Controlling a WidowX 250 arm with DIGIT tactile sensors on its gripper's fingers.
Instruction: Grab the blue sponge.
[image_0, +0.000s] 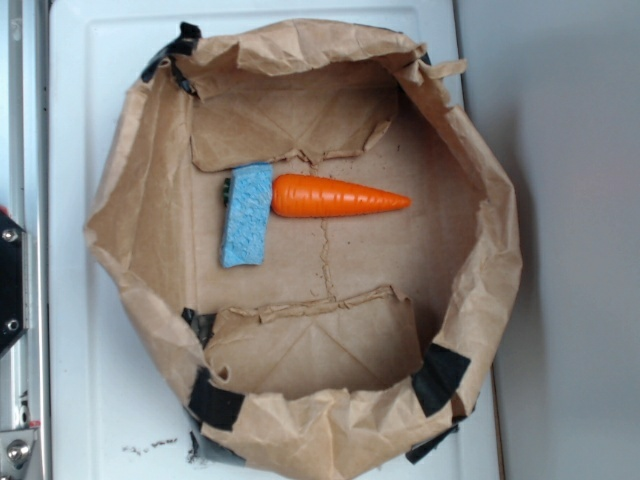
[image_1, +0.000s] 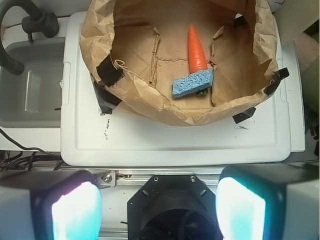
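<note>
Simply blue sponge, porous

Inside the brown paper bag, the blue sponge lies against the wide end of the orange carrot. The bag rests on a white worktop. The hand hangs well back, fingers spread apart.

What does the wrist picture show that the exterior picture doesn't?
Only the wrist view shows the claw, its two pads spread wide apart at the bottom of the picture, and a grey sink at left. Both views show a metal rail, the exterior one along its left edge. Both show the blue sponge lying against the carrot's wide end inside the brown paper bag on the white surface.
</note>
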